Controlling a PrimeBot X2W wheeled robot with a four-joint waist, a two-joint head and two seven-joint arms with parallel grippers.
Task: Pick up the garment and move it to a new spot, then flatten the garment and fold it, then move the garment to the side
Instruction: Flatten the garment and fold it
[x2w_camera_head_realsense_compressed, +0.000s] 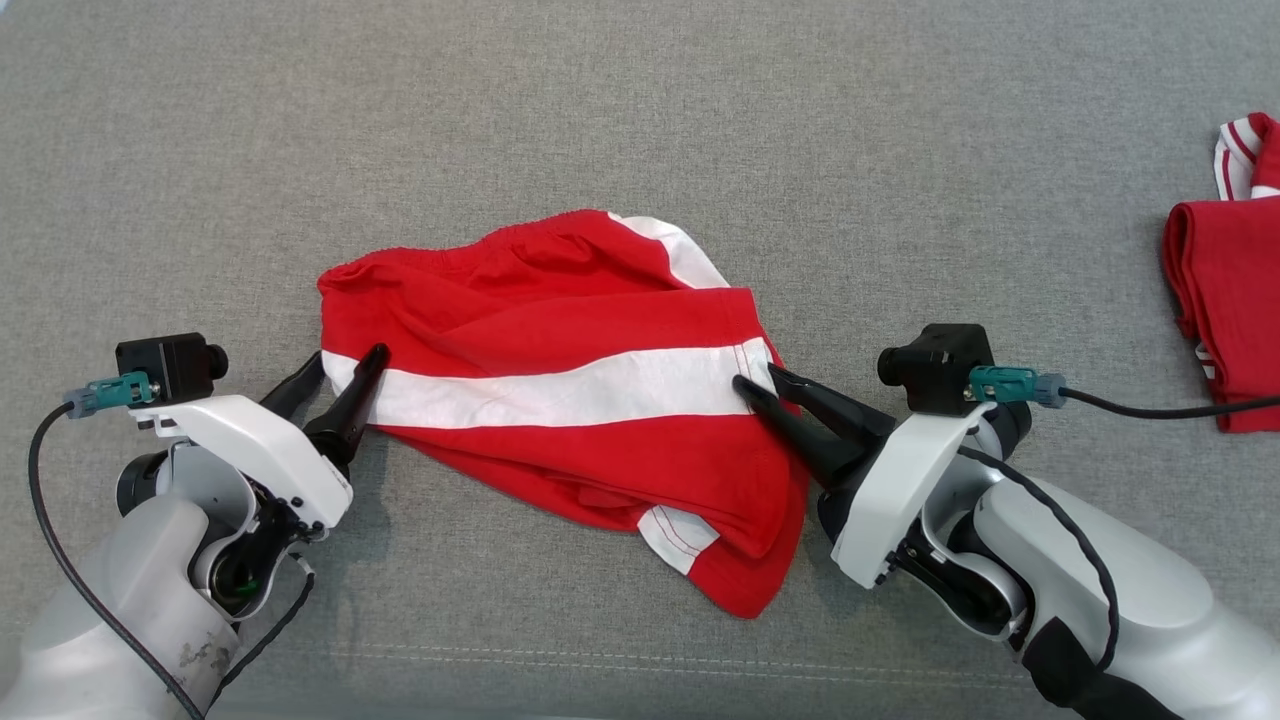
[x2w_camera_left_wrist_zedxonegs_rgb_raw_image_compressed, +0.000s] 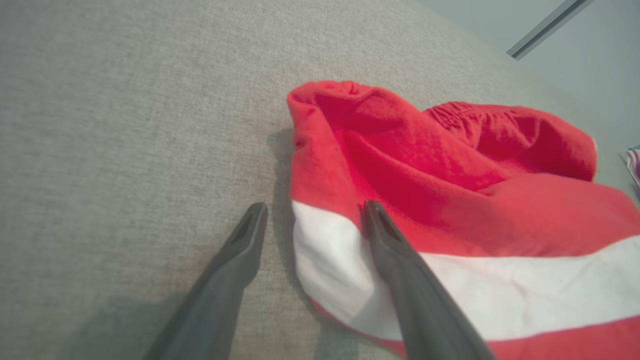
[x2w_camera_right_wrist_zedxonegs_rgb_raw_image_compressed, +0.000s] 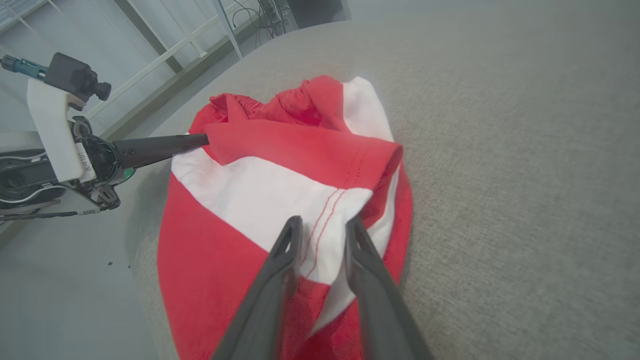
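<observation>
Pincer states: the right pincer is narrow, with the hemmed end of the white stripe nipped between its fingers. The left pincer is wide, with one finger resting on the stripe's other end and one on the bare surface just beside the cloth edge.

The garment lies mid-surface, rumpled, with a red layer folded over. A second cloth lies well apart at the right edge.

Step in hand, as judged: secure both ends before flattening.

1. Advance the left pincer until the cloth edge sits between its fingers, then close.
2. Grip at the stripe, matching the right side, so that tension runs straight.
3. Check that each grip holds the intended layers.
4. Raise both ends evenly and draw them apart without jerking.
5. Keep clear of the second cloth.
</observation>
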